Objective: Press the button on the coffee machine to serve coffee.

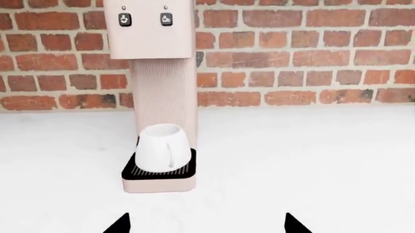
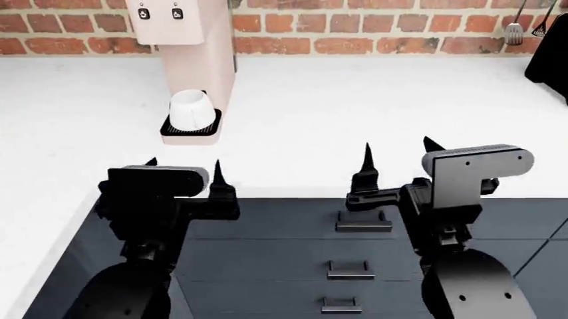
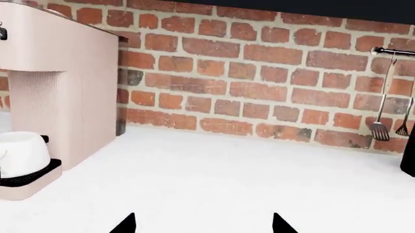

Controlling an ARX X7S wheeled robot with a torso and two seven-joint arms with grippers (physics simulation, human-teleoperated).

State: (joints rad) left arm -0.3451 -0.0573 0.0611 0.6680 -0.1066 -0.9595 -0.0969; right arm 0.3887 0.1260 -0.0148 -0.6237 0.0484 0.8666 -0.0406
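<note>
The coffee machine [image 2: 191, 53] is standing tall against the brick wall, its buttons [image 1: 124, 20] sitting high and ahead of the left gripper [image 2: 183, 171], the nearer one, while both it and the right gripper [image 2: 396, 154] are hovering wide, holding nothing.

**Around the white tabletop**

A white mug [image 1: 162, 148] is sitting upside down, its handle facing the left wrist camera. The white tabletop [image 2: 373, 106] is stretching wide and running back to a red brick wall [image 3: 259, 73] — the bricks are varying from orange to dark brown. On that wall, far to the right, a dark rail [image 3: 392, 51] is carrying hanging utensils: a slotted spatula [image 3: 380, 130] and another tool beside it, too small to name. Below the tabletop's front edge, dark drawers [image 2: 355, 252] are showing metal handles stacked one above another.
</note>
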